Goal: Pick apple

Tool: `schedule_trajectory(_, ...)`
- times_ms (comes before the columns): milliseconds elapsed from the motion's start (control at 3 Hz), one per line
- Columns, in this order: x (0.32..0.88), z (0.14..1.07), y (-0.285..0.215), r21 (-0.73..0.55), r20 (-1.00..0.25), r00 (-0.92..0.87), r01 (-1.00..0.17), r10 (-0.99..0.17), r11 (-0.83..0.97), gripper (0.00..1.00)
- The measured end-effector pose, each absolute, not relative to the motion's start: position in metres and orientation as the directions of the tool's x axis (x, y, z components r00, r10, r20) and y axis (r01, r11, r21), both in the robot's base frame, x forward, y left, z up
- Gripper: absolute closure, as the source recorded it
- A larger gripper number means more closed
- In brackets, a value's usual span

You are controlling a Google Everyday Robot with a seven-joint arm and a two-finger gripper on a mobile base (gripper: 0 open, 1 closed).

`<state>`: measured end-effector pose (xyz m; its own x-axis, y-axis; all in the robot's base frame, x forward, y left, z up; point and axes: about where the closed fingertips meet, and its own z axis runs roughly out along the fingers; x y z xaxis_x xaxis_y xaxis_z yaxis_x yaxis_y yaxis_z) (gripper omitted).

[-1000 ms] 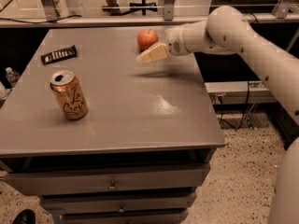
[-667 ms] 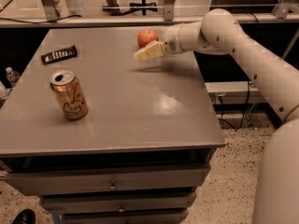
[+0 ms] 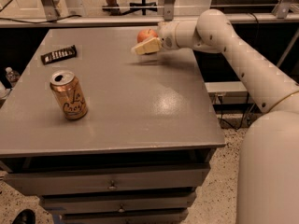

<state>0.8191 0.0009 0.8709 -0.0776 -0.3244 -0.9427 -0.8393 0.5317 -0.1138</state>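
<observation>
Near the far edge of the grey table, right of its middle: apple, just behind the gripper and half hidden by it. Reaches in from the table's right side. Not clasped, merely alongside.

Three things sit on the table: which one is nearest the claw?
The red-orange apple at the far edge, right beside the claw. The orange can at front left and the dark flat packet at far left are well away.
</observation>
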Motion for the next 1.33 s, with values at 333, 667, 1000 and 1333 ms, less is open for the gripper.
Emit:
schedule_trajectory(333,0.825,0.865,0.004,-0.097,-0.948,-0.088,-0.835,-0.306,0.541,0.18)
schedule_trajectory(667,0.828,0.864,0.003,-0.095,-0.950,-0.089,-0.830,-0.299,0.549,0.42)
schedule_trajectory(1000,0.824,0.868,0.001,-0.098,-0.952,-0.084,-0.827,-0.295,0.553,0.65)
schedule_trajectory(1333,0.807,0.882,0.006,-0.091,-0.954,-0.083,-0.836,-0.287,0.542,0.88)
